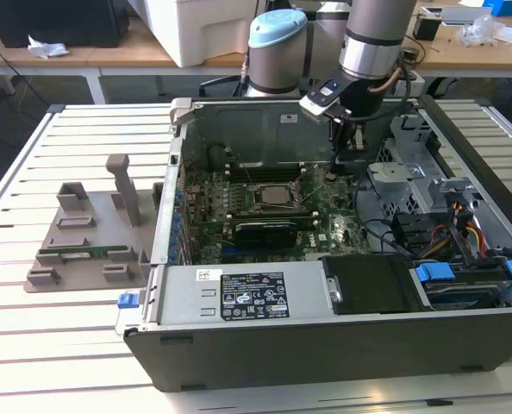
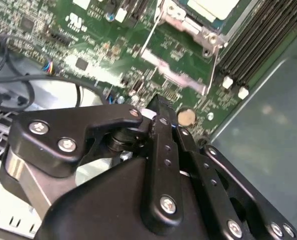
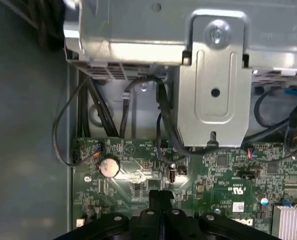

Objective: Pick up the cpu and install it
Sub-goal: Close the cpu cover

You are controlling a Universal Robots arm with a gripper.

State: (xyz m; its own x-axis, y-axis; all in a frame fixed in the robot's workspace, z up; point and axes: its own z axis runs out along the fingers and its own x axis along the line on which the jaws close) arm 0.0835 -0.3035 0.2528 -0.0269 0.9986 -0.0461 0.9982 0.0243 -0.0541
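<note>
Item: one robot arm (image 1: 378, 39), grey tubular forearm, with a pale blue joint cap (image 1: 277, 34) at its side. The forearm stands near vertical, right of centre in the exterior view.

Wrist (image 1: 359, 86): black, with a small silver camera block (image 1: 322, 97) on the side toward the exterior view's left.

Gripper (image 1: 349, 142): black, pointing straight down.

Fingers (image 3: 154, 200): two, pressed flat together in both wrist views, nothing between them.

Linkage arms (image 2: 88, 125): black, bolted, folded inward.
</note>
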